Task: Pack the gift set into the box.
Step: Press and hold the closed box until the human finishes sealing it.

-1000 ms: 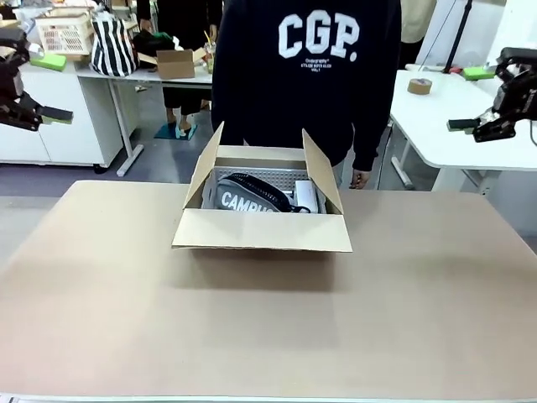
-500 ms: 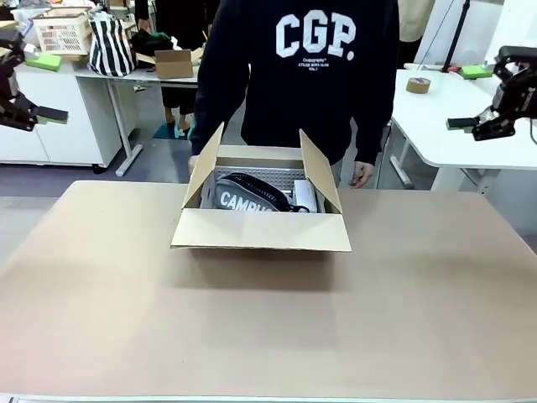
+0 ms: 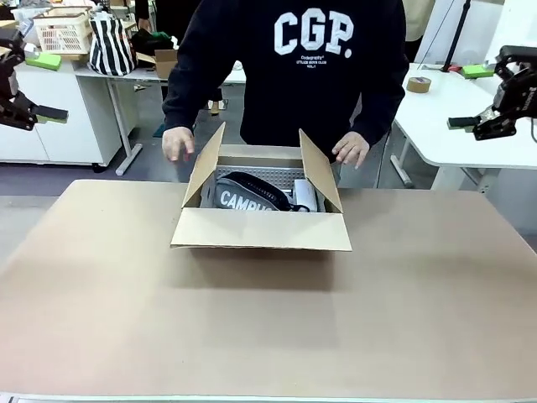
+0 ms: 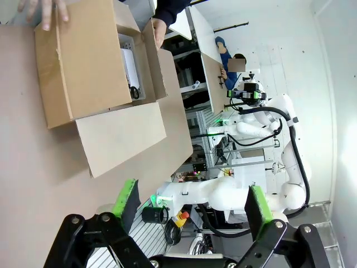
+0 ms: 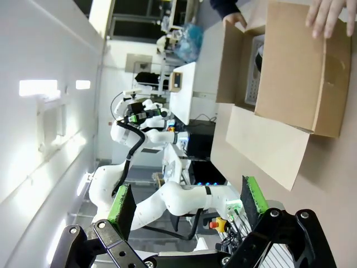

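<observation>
Tan table (image 3: 268, 336), box (image 3: 262, 230) near far edge

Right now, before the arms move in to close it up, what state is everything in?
Box: open, side flaps up, near flap folded out.
Bag: lying inside the box.
Left gripper: open, empty.
Right gripper: open, empty.
Hands: one at each side flap.

left gripper (image 4: 192, 185): black, green pads (image 4: 125, 200)
</observation>
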{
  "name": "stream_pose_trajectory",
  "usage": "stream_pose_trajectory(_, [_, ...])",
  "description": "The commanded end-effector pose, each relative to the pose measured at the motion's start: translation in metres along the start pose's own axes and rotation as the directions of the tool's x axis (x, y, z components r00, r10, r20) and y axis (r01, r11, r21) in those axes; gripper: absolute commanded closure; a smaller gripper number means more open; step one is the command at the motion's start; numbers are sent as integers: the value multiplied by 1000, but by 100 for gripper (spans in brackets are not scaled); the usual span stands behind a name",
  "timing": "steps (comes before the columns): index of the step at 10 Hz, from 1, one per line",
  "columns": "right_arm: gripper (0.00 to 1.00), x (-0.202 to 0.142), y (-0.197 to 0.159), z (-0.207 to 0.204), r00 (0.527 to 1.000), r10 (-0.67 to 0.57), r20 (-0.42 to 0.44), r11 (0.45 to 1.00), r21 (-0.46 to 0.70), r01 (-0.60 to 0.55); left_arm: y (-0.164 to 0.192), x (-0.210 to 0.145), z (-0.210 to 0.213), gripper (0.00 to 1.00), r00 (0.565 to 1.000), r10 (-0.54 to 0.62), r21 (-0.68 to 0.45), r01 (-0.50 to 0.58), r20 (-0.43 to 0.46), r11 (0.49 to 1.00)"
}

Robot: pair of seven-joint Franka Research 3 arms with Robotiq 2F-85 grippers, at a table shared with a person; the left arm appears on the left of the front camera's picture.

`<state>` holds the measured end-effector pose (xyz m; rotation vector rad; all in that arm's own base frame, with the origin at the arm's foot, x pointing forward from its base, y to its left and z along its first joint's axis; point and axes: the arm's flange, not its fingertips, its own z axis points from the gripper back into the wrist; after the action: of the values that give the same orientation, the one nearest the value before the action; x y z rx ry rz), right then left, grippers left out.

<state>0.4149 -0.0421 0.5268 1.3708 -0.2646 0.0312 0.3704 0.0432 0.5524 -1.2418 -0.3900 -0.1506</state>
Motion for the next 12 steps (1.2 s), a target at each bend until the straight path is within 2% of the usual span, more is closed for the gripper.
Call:
stream_pose_trajectory(1, [0, -1, 0, -1, 1000, 15, 4, 1000, -15, -15, -2, 0, -1, 0, 1000, -11, -16, 11, 12, 1000])
stream_pose_trajectory(12, [0, -1, 0, -1, 1000, 15, 4, 1000, -15, -15, -2, 0, -1, 0, 1000, -11, -16, 11, 12, 1000])
